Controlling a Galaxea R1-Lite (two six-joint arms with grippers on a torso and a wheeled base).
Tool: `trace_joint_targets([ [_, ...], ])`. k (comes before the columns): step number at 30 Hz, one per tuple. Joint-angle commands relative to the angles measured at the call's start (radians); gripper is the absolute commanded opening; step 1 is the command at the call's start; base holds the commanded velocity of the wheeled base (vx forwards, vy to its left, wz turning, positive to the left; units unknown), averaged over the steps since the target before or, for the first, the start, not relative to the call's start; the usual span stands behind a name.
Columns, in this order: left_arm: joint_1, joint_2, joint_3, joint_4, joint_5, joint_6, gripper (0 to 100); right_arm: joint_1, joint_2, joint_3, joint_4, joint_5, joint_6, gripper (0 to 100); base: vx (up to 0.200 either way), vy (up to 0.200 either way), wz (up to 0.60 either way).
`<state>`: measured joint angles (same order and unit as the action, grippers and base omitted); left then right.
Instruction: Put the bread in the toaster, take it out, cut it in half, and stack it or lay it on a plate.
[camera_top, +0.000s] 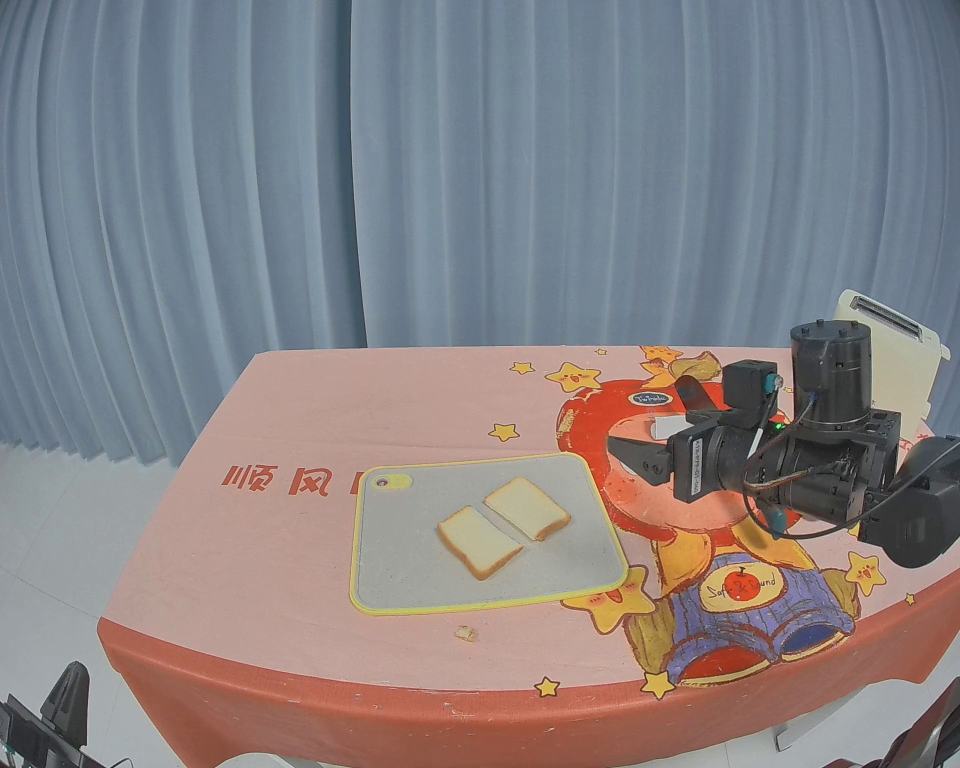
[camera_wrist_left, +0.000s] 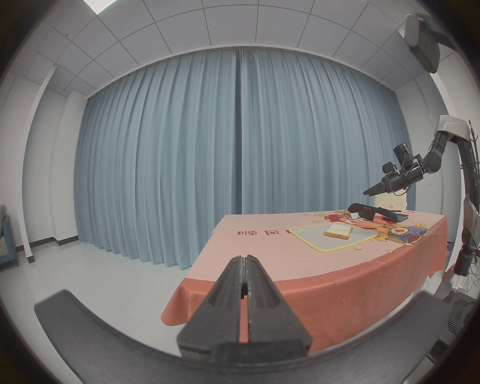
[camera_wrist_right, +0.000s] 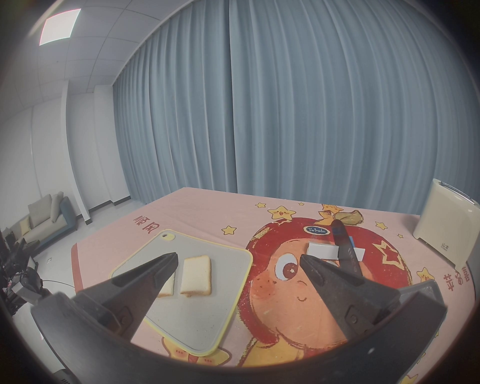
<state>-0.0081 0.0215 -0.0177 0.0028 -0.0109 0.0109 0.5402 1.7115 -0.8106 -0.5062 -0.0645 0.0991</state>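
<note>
Right pincer: we find the right pincer (camera_wrist_right: 237, 260) spread wide and empty, hanging above the bench (camera_top: 300, 420) to the right of the cutting board (camera_top: 400, 575).
Left pincer: the left pincer (camera_wrist_left: 243, 267) is pressed together on nothing, low and well off the bench's left side.
Bread: already in two pieces. The near half (camera_top: 478, 541) and the far half (camera_top: 527, 508) lie flat, just beside each other, in the middle of the cutting board.
Knife: the knife (camera_wrist_right: 345, 247) lies on the bench past the right pincer, between the board and the toaster (camera_top: 900, 365).
Crumb: a crumb (camera_top: 465, 632) sits on the bench just in front of the board.
Step in hand: we judge toasting and cutting finished, with only the stacking or laying out left.
Next move: we would bring the right pincer across over one half, lower it, narrow it lightly on the crust edges so the soft bread is not crushed, then lift the half and set it squarely on the other.
</note>
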Motion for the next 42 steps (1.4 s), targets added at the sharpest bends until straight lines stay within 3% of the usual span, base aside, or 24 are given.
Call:
trace_joint_targets([
  [1, 0.0, 0.0, 0.016, 0.0, 0.0, 0.0, 0, 0.007, 0.039, 0.001, -0.008, -0.001, 0.001, 100, 0.0, 0.0, 0.0],
  [17, 0.0, 0.0, 0.016, 0.0, 0.0, 0.0, 0, 0.067, 0.162, -0.009, -0.017, -0.025, 0.002, 100, 0.0, 0.0, 0.0],
  [30, 0.0, 0.0, 0.016, 0.0, 0.0, 0.0, 0, 0.089, 0.241, -0.081, -0.017, -0.1, -0.003, 100, 0.0, 0.0, 0.0],
  [42, 0.0, 0.0, 0.016, 0.0, 0.0, 0.0, 0, 0.08, 0.3, -0.12, -0.017, -0.103, -0.003, 100, 0.0, 0.0, 0.0],
])
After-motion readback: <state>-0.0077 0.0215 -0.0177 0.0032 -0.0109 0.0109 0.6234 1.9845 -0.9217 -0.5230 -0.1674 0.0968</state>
